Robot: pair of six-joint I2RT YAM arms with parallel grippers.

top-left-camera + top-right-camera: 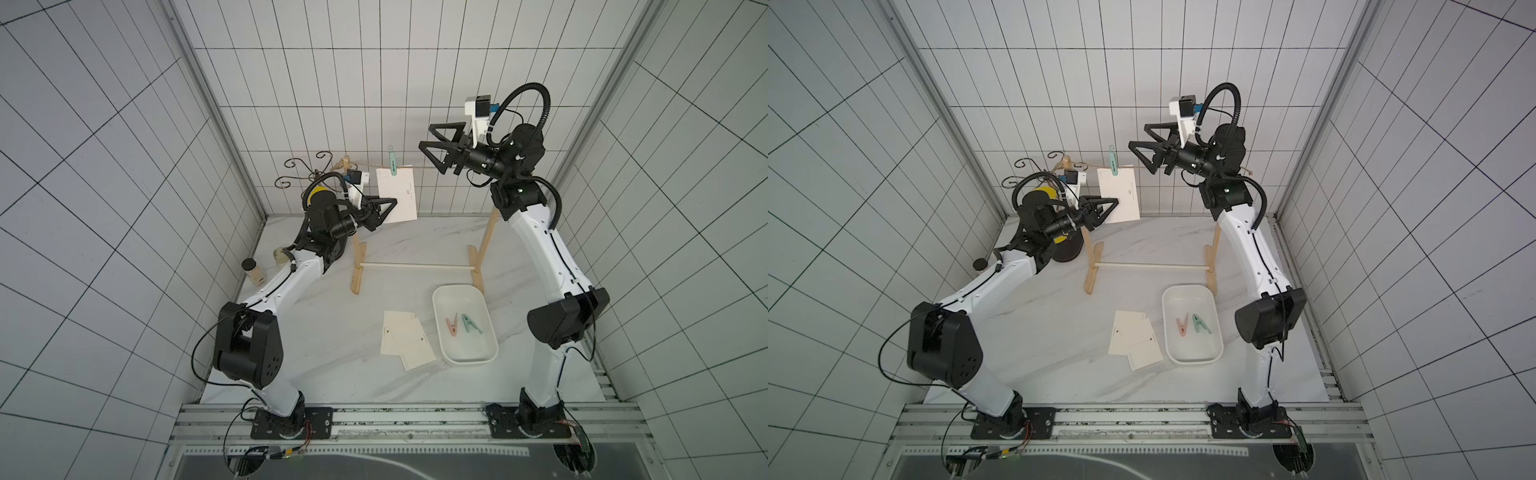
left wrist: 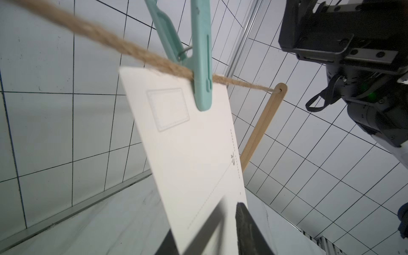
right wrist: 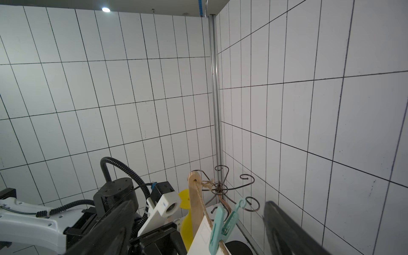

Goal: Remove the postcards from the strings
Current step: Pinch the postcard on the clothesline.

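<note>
Left gripper, in both top views, stands at the lower corner of the hanging postcard, probably to catch it once the green peg lets go of the string. The right gripper hangs wide spread just beside that peg, and two postcards lie on the worktop near the tray. In the left wrist view the card's corner sits between two blurred fingers, cut off by the frame, so I cannot tell if they pinch it. In the right wrist view the peg shows between the spread fingers, but most of the card is hidden.
</note>
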